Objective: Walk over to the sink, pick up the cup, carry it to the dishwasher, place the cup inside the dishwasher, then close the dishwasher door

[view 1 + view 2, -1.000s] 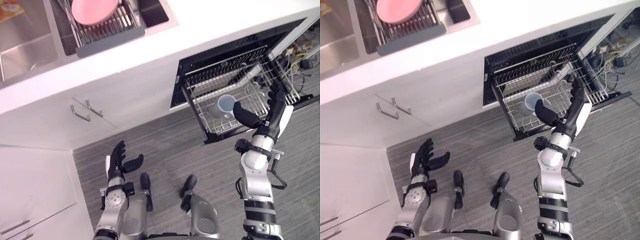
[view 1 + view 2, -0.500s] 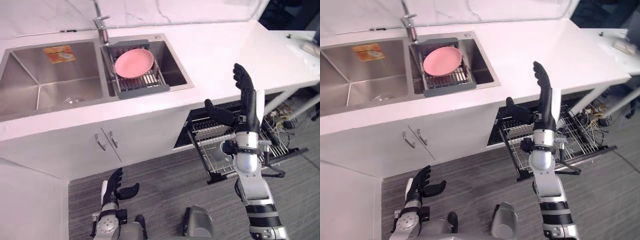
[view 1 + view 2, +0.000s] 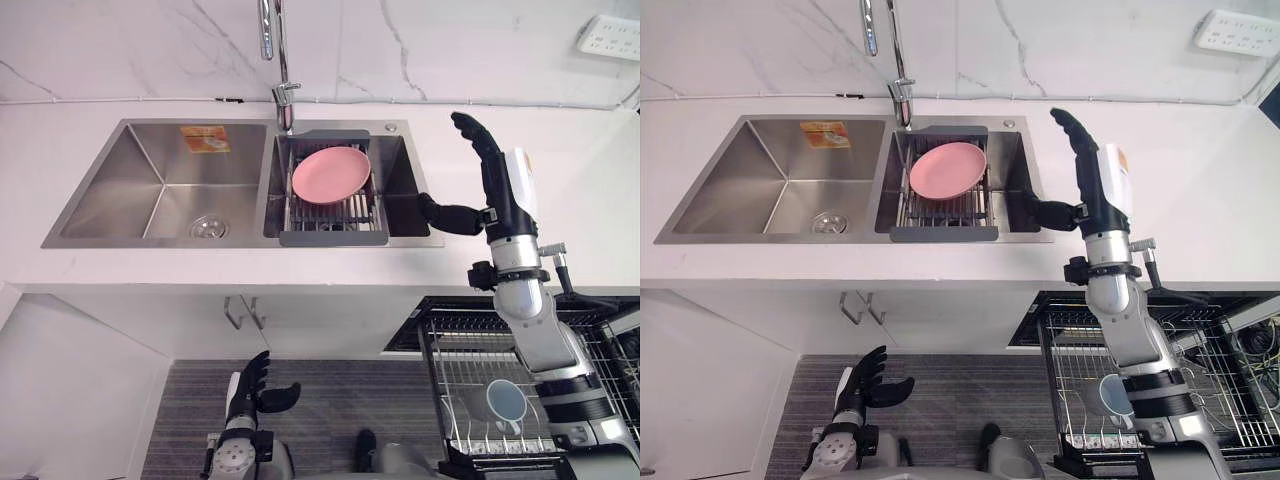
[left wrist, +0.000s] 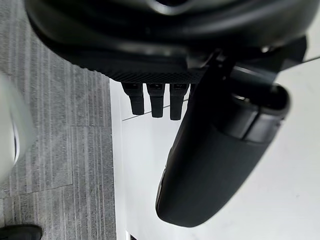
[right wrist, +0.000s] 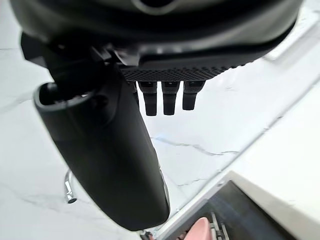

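A pale blue cup stands mouth up in the wire rack, which is pulled out of the dishwasher under the counter at the lower right. My forearm partly covers the cup in the right eye view. My right hand is raised high above the rack, beside the sink's right basin, open with straight fingers and holding nothing. The right wrist view shows its straight fingers and thumb against the marble wall. My left hand hangs low over the floor in front of the cabinet, open and empty.
A double steel sink sits in the white counter, with a tall faucet behind it. A pink plate rests on a drying rack over the right basin. Cabinet handles stick out below. Grey floor lies in front.
The camera has swung up from the floor and dishwasher to the sink and wall. My right hand has risen from beside the rack to above counter height. The cup stays in the rack.
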Motion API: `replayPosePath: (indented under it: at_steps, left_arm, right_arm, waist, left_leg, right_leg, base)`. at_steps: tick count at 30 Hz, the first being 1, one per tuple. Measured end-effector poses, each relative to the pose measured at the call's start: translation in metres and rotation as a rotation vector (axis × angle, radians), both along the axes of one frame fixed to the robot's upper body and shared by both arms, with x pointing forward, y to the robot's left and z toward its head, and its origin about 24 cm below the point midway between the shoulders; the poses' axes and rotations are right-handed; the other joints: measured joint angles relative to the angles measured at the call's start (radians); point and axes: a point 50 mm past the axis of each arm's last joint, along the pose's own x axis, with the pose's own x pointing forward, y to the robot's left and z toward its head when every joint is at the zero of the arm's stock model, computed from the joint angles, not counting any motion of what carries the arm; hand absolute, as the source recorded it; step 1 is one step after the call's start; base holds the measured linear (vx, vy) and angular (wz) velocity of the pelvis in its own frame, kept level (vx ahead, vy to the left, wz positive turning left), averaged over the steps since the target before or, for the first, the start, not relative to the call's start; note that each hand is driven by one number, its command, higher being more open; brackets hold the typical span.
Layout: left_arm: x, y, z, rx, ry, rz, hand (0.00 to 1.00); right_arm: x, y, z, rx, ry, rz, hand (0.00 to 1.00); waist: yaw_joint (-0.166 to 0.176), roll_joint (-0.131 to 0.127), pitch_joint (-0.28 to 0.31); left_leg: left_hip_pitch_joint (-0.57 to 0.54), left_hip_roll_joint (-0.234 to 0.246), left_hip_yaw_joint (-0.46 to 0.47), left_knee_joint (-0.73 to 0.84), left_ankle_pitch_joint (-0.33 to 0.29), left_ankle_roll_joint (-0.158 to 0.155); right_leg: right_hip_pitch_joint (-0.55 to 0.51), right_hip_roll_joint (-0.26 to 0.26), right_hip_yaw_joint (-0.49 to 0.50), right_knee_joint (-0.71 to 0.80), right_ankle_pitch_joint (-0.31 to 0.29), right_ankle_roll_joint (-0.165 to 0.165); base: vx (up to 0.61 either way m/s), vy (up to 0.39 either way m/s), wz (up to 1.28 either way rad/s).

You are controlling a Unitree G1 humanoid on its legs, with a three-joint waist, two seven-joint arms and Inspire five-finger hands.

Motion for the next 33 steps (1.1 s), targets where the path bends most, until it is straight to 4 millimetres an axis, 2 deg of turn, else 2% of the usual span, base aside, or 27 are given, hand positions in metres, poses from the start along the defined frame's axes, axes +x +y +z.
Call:
replayPosePath:
  at_steps: [1,2,4,9,15,21,25,33]
  left_arm:
    - [-0.003,0.004,-0.001,0.010,0.010,0.000,0.90]
    - [-0.003,0.004,-0.001,0.013,0.011,-0.003,0.90]
    - [-0.003,0.005,-0.001,0.022,0.012,-0.010,0.90]
    - [-0.004,0.013,-0.001,0.047,0.014,-0.013,0.90]
    - [-0.004,0.011,0.000,0.049,0.012,-0.030,0.90]
    - [-0.002,0.004,0.000,0.048,0.004,-0.054,0.90]
    - [0.000,0.003,0.001,0.046,-0.004,-0.051,0.90]
    - [0.017,0.004,0.010,0.060,-0.062,-0.040,0.90]
  right_arm:
    - [0.001,0.005,-0.005,-0.006,0.023,0.018,0.90]
    - [0.001,0.006,-0.005,-0.013,0.028,0.027,0.90]
    - [0.006,0.009,-0.005,-0.022,0.038,0.041,0.90]
    - [0.021,0.023,0.005,-0.060,0.030,0.088,0.90]
    - [0.035,0.030,0.008,-0.140,0.043,0.089,0.90]
    - [0.053,0.021,-0.002,-0.261,0.140,0.020,0.90]
    - [0.063,0.018,-0.001,-0.297,0.170,-0.014,0.90]
    - [0.084,0.019,0.039,-0.380,0.077,-0.099,0.90]
  waist:
    - [-0.003,-0.020,-0.005]
    - [-0.002,-0.024,-0.004]
    - [0.010,-0.023,-0.004]
    - [0.025,-0.025,-0.004]
    - [0.033,-0.035,-0.003]
    - [0.038,-0.039,-0.001]
    - [0.042,-0.041,0.001]
    - [0.058,-0.044,0.085]
  left_leg:
    - [0.011,-0.031,0.004,-0.041,0.016,0.005]
    - [0.012,-0.047,0.005,-0.052,0.021,0.012]
    - [0.013,-0.075,0.008,-0.059,0.024,0.016]
    - [0.035,-0.108,0.011,-0.121,0.045,0.031]
    - [0.039,-0.115,0.028,-0.187,0.074,0.036]
    - [0.029,-0.111,0.030,-0.223,0.094,0.035]
    - [0.002,-0.112,0.028,-0.218,0.097,0.036]
    - [-0.076,-0.111,-0.005,-0.164,0.098,0.038]
  right_leg:
    - [0.006,-0.017,0.002,-0.029,0.012,0.017]
    - [0.008,-0.030,0.000,-0.041,0.019,0.027]
    - [0.012,-0.055,0.000,-0.054,0.024,0.035]
    - [0.011,-0.075,0.027,-0.067,0.026,0.037]
    - [-0.016,-0.068,0.042,-0.081,0.037,0.039]
    - [-0.041,-0.057,0.047,-0.088,0.043,0.035]
    - [-0.064,-0.057,0.054,-0.088,0.049,0.028]
    - [-0.103,-0.059,0.031,-0.083,0.059,0.030]
  base:
    - [0.11,0.141,0.07]
    - [0.12,0.170,0.13]
    - [0.09,0.142,0.09]
    - [0.03,0.051,0.05]
    - [0.00,-0.024,-0.07]
    - [0.01,-0.028,-0.03]
    - [0.00,0.004,0.01]
    - [-0.05,0.012,0.10]
